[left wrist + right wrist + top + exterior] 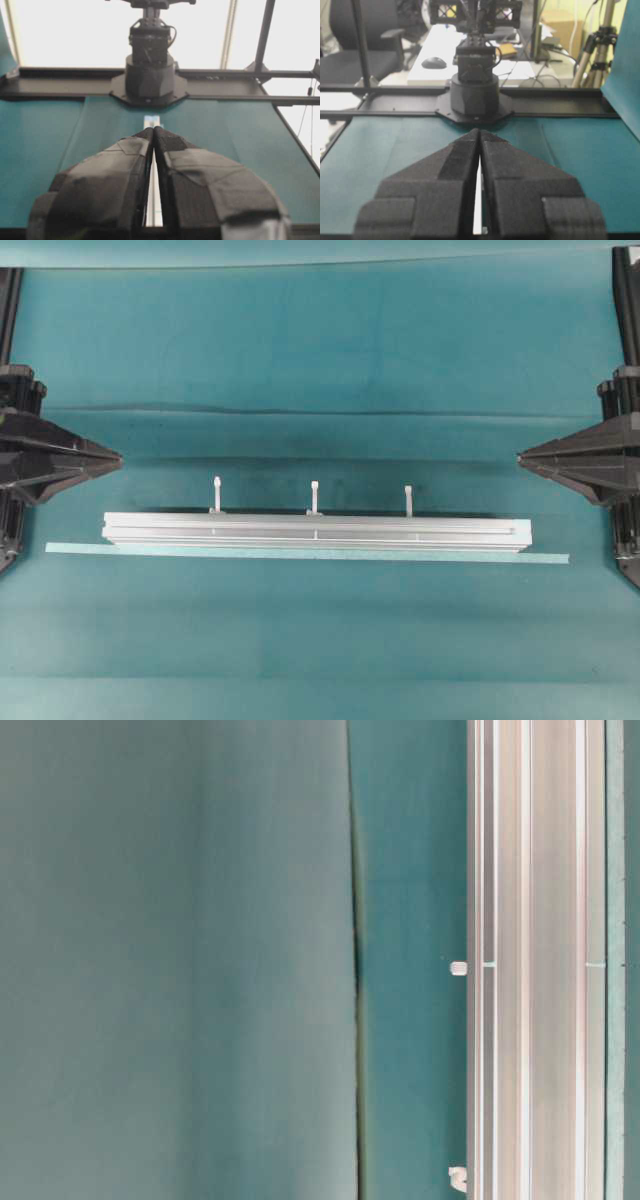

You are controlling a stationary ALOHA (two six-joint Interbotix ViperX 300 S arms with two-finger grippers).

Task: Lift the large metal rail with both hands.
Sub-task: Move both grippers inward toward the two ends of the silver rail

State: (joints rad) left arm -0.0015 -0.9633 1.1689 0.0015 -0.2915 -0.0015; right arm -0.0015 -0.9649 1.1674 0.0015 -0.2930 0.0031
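Two black wedge-fingered grippers, left [118, 456] and right [521, 456], sit closed and empty at the worktop's edges, while the long silver-grey grooved aluminium rail [315, 532] lies left-to-right between them, slightly nearer, roughly equidistant from both.

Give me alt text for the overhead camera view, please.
A long grooved metal rail with three white pegs lies across a teal mat, a pale tape strip along its near side. The shut left gripper and right gripper point inward, clear of it.
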